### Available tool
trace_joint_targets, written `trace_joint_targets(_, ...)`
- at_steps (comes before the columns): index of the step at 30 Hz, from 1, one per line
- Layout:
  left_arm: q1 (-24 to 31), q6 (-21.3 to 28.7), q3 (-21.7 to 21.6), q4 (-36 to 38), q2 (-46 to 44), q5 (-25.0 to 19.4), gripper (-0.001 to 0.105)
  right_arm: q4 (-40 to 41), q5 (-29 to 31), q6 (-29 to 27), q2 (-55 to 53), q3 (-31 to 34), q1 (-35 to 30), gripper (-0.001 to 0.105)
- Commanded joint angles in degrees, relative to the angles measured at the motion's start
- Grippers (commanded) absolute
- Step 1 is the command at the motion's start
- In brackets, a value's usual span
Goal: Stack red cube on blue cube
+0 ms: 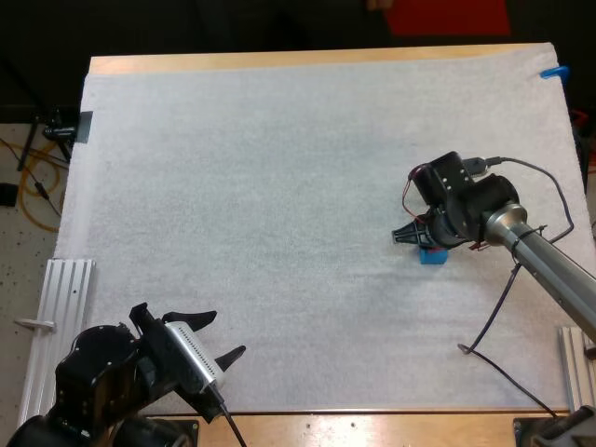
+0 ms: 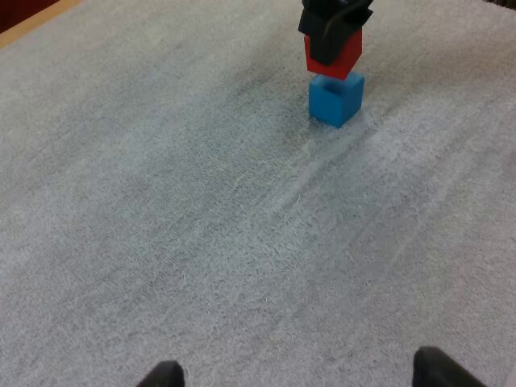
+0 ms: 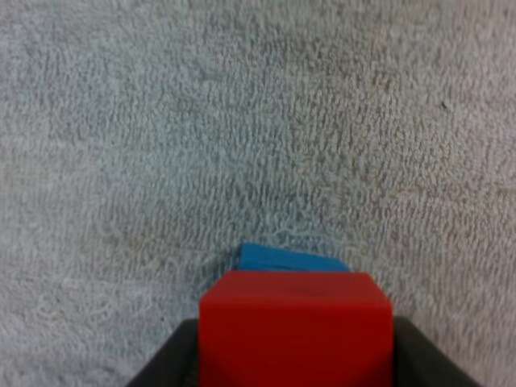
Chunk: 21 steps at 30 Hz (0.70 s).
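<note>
**Figure: stacking at the point of placement.** A wooden table (image 1: 279, 61) is shown covered by a white towelling mat (image 1: 279, 233). Two arms are seen from the high view.

- **Left claw** (image 1: 223, 335): it is parked at the near edge of the mat with its black fingers spread wide and nothing between them. It lies well apart from both cubes.
- **Right claw** (image 1: 414, 235): it is closed on the small red cube (image 3: 296, 322), which is pressed from both sides. This is the arm at the work.
- **Small blue cube** (image 2: 335, 98): it rests on the mat on the right side of the table, directly beneath the red cube.

The governing relation is vertical. In the left wrist view the red cube's underside is seen at the blue cube's top face, turned slightly relative to it. Whether the two faces are touching or just apart cannot be told. In the right wrist view a strip of blue is visible beyond the red cube's far edge, so a small offset is judged likely. Settling and release are judged to be what remains.
</note>
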Motion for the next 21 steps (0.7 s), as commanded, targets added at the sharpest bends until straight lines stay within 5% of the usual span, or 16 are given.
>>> trace_joint_targets(1, -0.12, 0.52, -0.41, -0.28, 0.20, 0.41, 0.055, -0.99, -0.11, 1.41, -0.69, 0.51, -0.03, 0.012)
trace_joint_targets(21, -0.12, 0.52, -0.41, -0.28, 0.20, 0.41, 0.055, -2.26, -0.50, 5.58, -0.56, 1.61, -0.03, 0.012)
